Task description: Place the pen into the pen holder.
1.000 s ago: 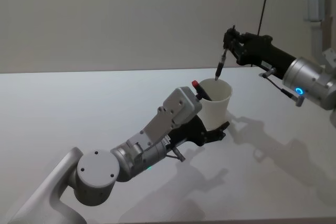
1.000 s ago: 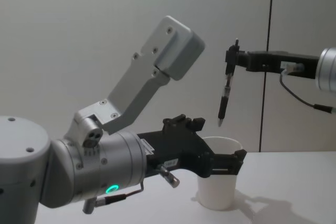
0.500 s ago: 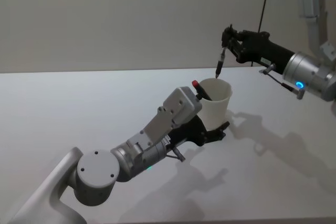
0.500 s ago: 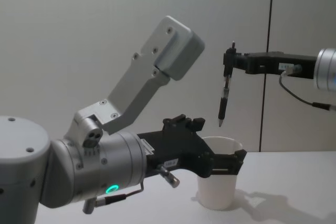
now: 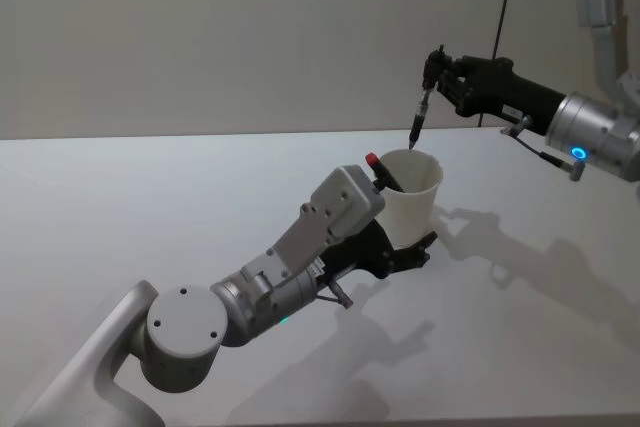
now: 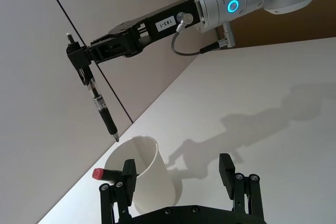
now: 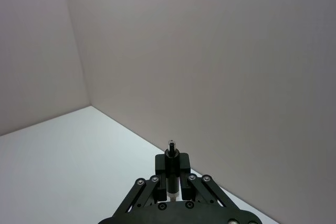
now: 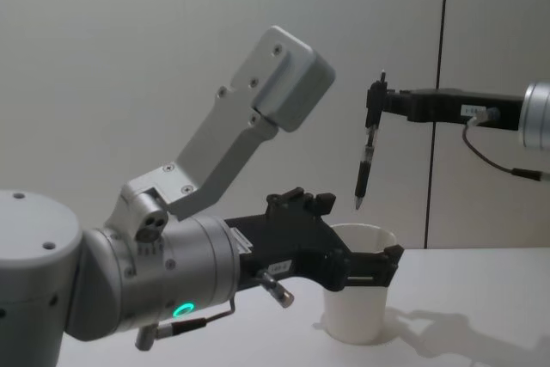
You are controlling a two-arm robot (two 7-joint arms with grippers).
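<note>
While pen (image 8: 366, 165) hangs above pen holder (image 5: 411, 196), red-capped marker (image 6: 105, 173) inside.

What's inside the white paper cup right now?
A red-capped pen leans against the pen holder rim; its lower part is hidden by the wall. The right gripper holds another pen above.

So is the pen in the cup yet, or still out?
Out. The pen hangs tip-down in the right gripper, its tip just above the cup rim.
</note>
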